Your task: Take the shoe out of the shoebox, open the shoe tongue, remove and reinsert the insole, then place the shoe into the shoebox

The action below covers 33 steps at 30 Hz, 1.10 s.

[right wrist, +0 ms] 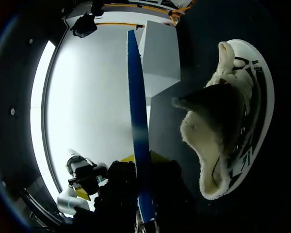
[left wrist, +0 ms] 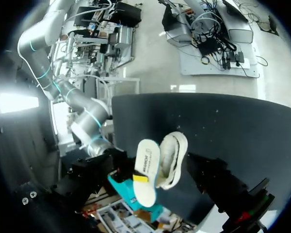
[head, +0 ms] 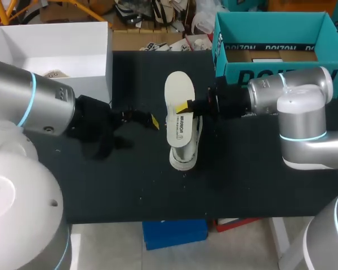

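Observation:
A white shoe [head: 183, 151] with a fleecy lining stands on its sole in the middle of the black table. My right gripper [head: 185, 108] is shut on the white insole [head: 179, 107], held over the shoe's upper part. In the right wrist view the insole [right wrist: 137, 97] shows edge-on as a blue strip between the yellow tips of the right gripper [right wrist: 143, 158], with the shoe [right wrist: 228, 121] beside it and apart. My left gripper [head: 146, 125] stands open and empty, a short way left of the shoe. The left wrist view shows the insole [left wrist: 146, 171] against the shoe's [left wrist: 173, 158] fleecy opening.
The white shoebox [head: 108, 62] stands open at the back left, with a small item on its floor. A teal box [head: 270, 76] stands at the back right, behind my right arm. Bare black table [head: 129, 185] lies in front of the shoe.

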Each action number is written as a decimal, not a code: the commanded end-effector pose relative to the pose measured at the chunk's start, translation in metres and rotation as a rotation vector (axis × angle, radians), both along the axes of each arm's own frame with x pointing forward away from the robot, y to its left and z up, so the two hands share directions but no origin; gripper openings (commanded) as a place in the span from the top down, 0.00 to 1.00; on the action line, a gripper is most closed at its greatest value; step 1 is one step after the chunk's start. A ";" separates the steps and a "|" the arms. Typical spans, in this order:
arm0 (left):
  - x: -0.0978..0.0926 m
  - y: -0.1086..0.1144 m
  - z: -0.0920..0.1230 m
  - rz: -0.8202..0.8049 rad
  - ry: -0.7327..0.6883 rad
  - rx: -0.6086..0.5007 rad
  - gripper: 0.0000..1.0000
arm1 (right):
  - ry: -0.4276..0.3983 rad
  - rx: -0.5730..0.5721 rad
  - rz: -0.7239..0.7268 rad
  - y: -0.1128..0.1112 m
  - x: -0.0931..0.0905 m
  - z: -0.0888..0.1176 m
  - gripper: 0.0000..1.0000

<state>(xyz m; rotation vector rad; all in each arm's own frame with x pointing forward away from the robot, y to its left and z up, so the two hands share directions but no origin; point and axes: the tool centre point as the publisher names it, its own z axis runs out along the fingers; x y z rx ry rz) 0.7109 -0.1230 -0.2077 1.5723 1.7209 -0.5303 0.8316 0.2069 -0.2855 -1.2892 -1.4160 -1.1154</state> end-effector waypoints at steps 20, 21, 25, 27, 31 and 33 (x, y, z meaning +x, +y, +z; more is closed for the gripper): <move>0.049 -0.051 -0.024 -0.019 0.240 0.367 0.00 | 0.000 -0.001 -0.003 0.002 0.000 0.000 1.00; 0.049 -0.055 -0.023 -0.019 0.243 0.382 0.00 | 0.000 -0.001 -0.003 0.002 0.000 0.000 1.00; 0.052 -0.070 -0.022 -0.028 0.245 0.455 0.00 | 0.000 -0.001 -0.003 0.002 0.000 0.000 1.00; 0.053 -0.075 -0.024 -0.025 0.247 0.490 0.00 | 0.000 -0.001 -0.003 0.002 0.000 0.000 1.00; 0.052 -0.081 -0.026 -0.033 0.264 0.547 0.00 | 0.000 -0.001 -0.003 0.002 0.000 0.000 1.00; 0.052 -0.082 -0.027 -0.029 0.276 0.570 0.00 | 0.000 -0.001 -0.003 0.002 0.000 0.000 1.00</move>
